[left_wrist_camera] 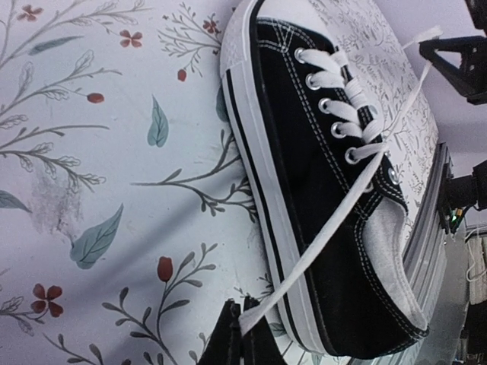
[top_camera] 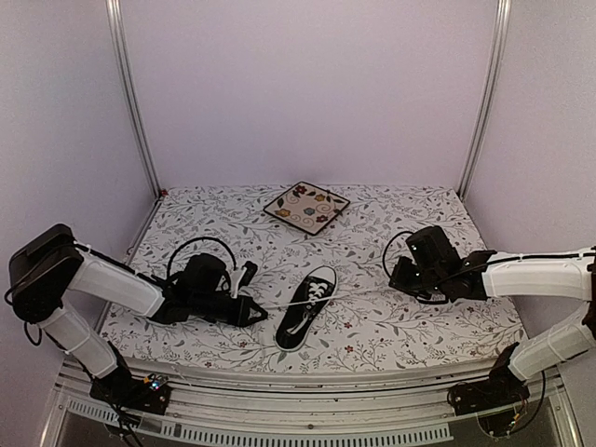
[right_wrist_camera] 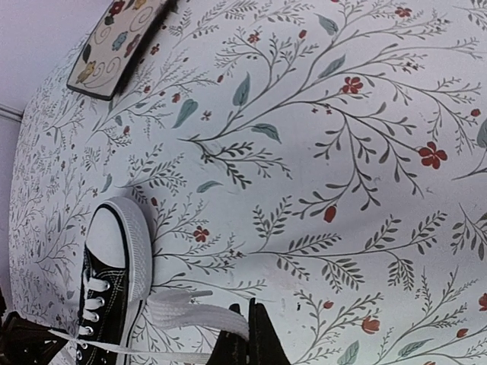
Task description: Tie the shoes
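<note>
Left gripper (left_wrist_camera: 243, 334) clenched on one white lace (left_wrist_camera: 319, 236), right gripper (right_wrist_camera: 247, 338) clenched on the other lace (right_wrist_camera: 190, 313). The sneaker (top_camera: 307, 317) lies between them on the table (top_camera: 410, 326). Pull unevenly and the light shoe could skid, or a lace could slip free.

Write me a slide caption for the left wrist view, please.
Left hand pinching a white lace stretched from the black sneaker.

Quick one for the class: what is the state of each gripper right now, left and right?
Left gripper: closed, pinching one lace end of the shoe.
Right gripper: closed, pinching the other lace end.
</note>
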You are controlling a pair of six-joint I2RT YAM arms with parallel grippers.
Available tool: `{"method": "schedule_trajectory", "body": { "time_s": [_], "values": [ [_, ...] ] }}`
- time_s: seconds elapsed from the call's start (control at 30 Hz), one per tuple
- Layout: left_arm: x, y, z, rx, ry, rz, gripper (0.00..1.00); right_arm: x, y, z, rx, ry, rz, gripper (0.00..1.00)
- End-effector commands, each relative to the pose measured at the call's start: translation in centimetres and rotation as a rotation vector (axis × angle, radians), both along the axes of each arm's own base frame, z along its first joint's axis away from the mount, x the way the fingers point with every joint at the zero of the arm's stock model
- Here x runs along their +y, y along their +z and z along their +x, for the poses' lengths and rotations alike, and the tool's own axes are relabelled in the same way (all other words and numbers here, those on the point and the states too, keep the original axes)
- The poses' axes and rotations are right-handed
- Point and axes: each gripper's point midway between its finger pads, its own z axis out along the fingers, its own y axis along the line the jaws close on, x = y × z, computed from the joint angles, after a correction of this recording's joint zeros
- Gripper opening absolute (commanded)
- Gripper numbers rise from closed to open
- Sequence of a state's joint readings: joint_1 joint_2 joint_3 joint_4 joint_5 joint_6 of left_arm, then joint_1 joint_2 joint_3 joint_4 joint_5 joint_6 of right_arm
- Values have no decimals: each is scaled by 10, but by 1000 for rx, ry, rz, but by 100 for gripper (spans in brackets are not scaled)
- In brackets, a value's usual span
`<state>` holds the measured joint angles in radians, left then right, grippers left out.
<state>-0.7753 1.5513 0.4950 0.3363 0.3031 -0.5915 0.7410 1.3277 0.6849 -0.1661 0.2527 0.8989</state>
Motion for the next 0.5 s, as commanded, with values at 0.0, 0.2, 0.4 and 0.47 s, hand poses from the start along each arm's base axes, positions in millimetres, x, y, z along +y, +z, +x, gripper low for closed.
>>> {"method": "schedule_trajectory", "body": {
  "time_s": [0.0, 0.2, 0.4, 0.47],
  "values": [
    [5, -15, 0, 31, -2, 42, 0, -33, -27, -4, 77, -75, -58, 2],
    [-1, -30, -7, 74, -40, 46, 0, -36, -42, -4, 110, -88, -49, 2],
    [-34, -35, -29, 105, -169, 19, 0, -26, -47, 5, 115, -51, -42, 2],
    [-45, -32, -36, 103, -203, 3, 0, -22, -46, 8, 115, -41, -43, 2]
  ]
}}
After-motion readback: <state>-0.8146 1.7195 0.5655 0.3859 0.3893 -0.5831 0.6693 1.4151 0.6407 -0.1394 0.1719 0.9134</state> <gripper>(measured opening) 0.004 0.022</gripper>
